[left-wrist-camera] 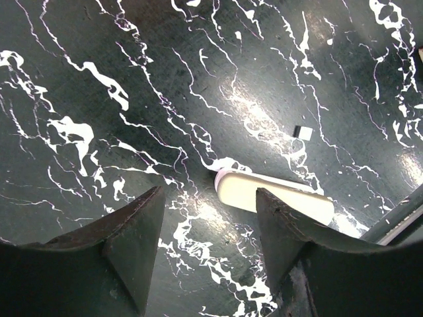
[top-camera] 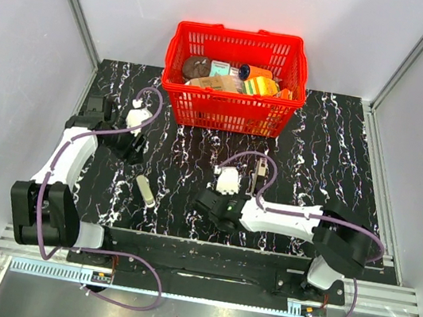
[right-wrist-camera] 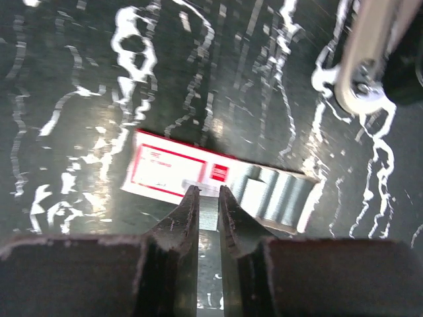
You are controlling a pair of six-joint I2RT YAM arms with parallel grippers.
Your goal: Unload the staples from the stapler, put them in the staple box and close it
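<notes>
A cream-white object lies flat on the black marbled table, between the two arms. In the left wrist view the object lies just past my open, empty left gripper, partly behind the right finger. In the top view the left gripper hangs to the upper left of the object. My right gripper is shut on a thin grey strip of staples. It holds the strip over a flat red-and-white staple box, whose open end shows rows of staples.
A red basket full of packets stands at the back centre. The stapler lies beside the right arm; it also shows in the right wrist view. A tiny white square lies beyond the cream-white object.
</notes>
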